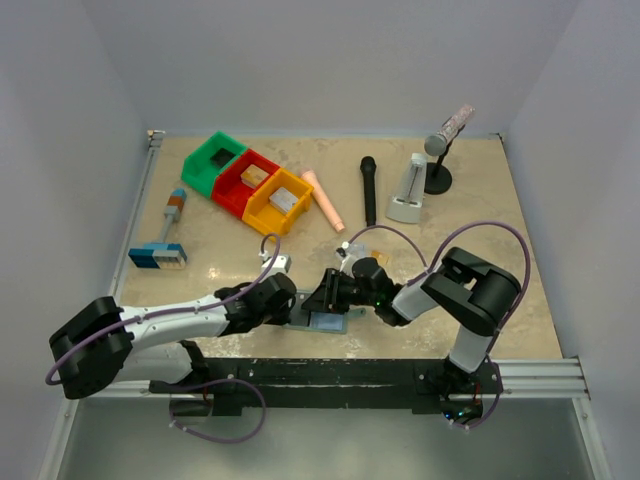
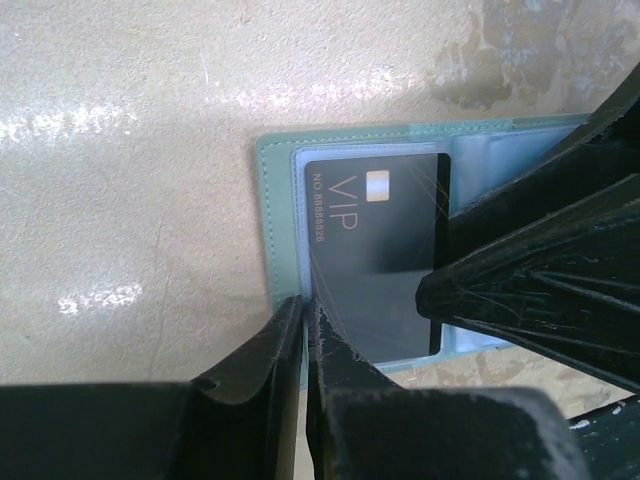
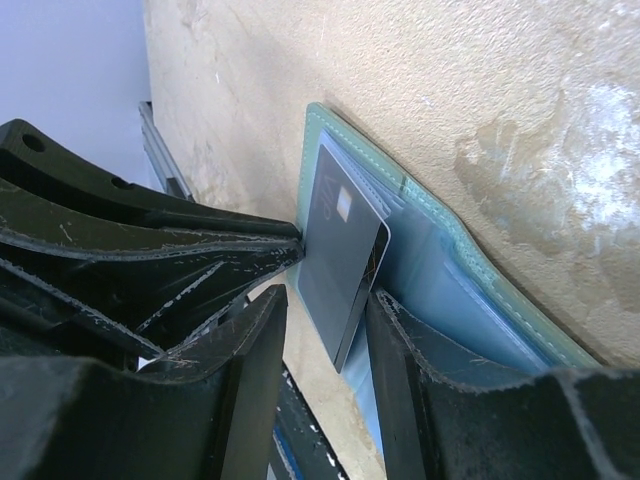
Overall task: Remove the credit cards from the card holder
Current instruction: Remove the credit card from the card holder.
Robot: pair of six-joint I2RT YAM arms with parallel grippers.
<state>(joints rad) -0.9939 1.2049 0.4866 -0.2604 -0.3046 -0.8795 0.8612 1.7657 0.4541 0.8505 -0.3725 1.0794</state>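
Card holder (image 1: 327, 322) open flat at near edge of table (image 1: 480, 200), between both grippers. Left gripper (image 2: 303, 308) pinched almost closed on holder's rim, beside dark grey credit card (image 2: 375, 260). Right gripper (image 3: 325, 312) part open, straddling card's raised corner, not clamped. Printed: "VIP", chip mark, small "NO" line, digits unclear.

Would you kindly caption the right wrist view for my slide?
Dark card angled up off the teal holder, straddled by the right pincer.
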